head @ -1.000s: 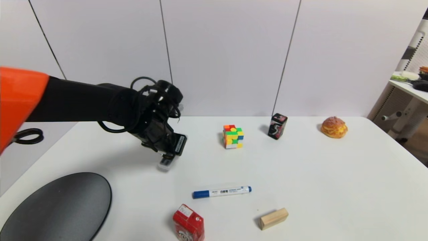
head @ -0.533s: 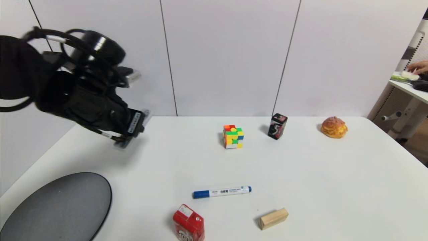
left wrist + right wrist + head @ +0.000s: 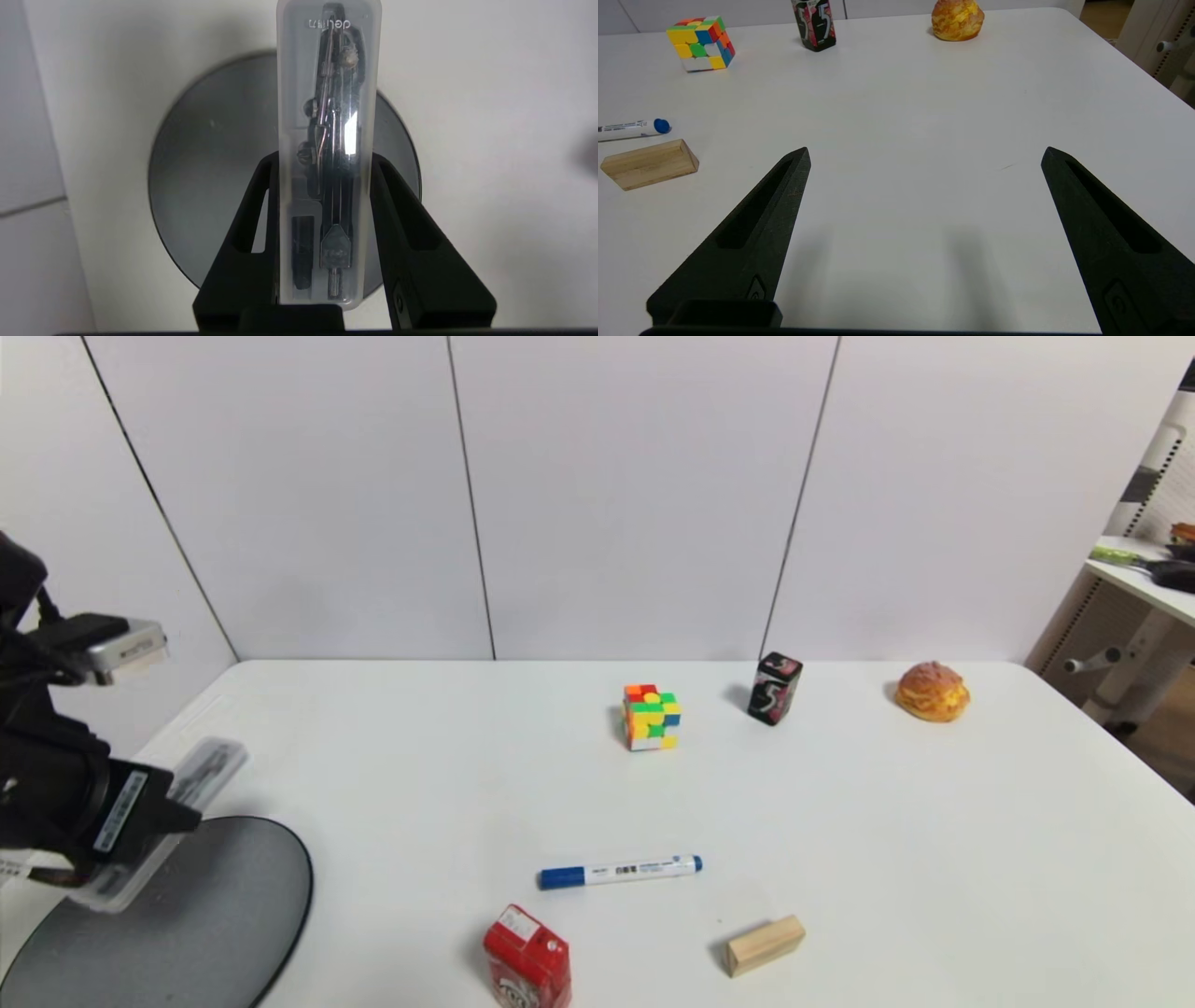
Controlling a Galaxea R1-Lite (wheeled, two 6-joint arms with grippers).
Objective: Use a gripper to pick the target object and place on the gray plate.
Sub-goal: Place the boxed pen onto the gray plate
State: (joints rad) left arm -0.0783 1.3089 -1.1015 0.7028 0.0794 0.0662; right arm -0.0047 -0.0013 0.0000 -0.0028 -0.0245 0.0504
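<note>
My left gripper is shut on the translucent gray case with dark metal tools inside. It holds the case in the air over the far edge of the gray plate at the table's front left. In the left wrist view the case sits between the two black fingers, with the gripper above the plate. My right gripper is open and empty, low over bare table at the right; it does not show in the head view.
A blue-capped white marker, a red carton and a wooden block lie near the front. A colour cube, a black box and a bun stand farther back. A side shelf is at the right.
My left gripper has lifted the case off the table and carried it left and toward me, from mid-table to above the plate's edge. The other objects have not moved.
</note>
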